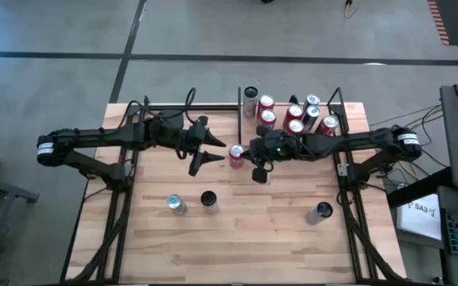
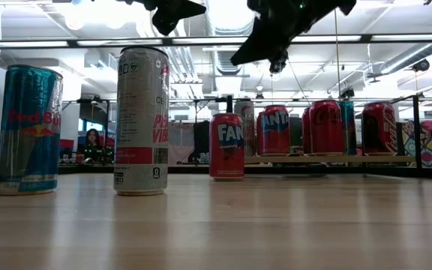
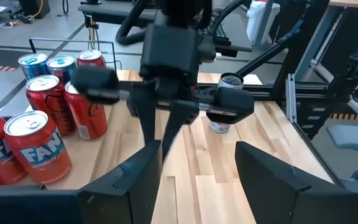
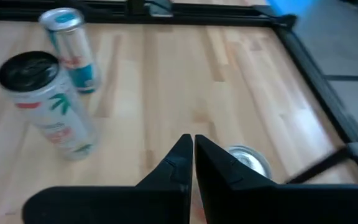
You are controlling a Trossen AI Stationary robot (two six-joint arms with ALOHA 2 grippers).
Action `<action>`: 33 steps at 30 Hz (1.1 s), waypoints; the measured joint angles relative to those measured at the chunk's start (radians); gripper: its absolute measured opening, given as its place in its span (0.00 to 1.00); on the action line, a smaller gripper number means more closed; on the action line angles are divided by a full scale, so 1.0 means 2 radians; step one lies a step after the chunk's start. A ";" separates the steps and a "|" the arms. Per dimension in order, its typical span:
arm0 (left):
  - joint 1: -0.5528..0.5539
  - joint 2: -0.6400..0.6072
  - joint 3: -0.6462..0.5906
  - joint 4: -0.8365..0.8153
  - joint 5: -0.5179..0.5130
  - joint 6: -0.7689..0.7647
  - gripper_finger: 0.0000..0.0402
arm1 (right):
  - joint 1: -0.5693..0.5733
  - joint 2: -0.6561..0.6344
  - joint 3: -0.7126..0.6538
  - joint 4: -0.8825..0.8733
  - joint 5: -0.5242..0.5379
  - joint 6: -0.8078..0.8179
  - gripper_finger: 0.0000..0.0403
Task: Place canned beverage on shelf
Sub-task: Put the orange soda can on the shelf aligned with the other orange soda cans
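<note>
The left pincer [image 1: 205,149] is held released above the worktop [image 1: 245,238], nothing between its fingers. Just to its right a red Fanta can [image 1: 236,156] is seen standing on the worktop (upright, not on the shelf). Beside that can the right pincer [image 1: 258,171] is kept clenched, empty. Behind the right pincer, the shelf [image 1: 356,115] is loaded with red cans [image 1: 296,117].

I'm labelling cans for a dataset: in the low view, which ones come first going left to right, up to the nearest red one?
Red Bull can → tall white slim can → red Fanta can standing on the table.
</note>
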 joint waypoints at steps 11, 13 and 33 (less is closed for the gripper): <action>0.000 0.000 0.000 -0.015 0.000 0.007 0.47 | -0.026 0.003 -0.064 0.119 -0.042 -0.039 0.02; 0.000 0.000 0.000 -0.016 0.000 0.007 0.47 | -0.029 0.003 -0.078 0.133 -0.040 -0.039 0.02; 0.000 0.000 0.000 -0.016 0.000 0.020 0.47 | -0.055 0.012 -0.115 0.159 -0.038 -0.001 0.02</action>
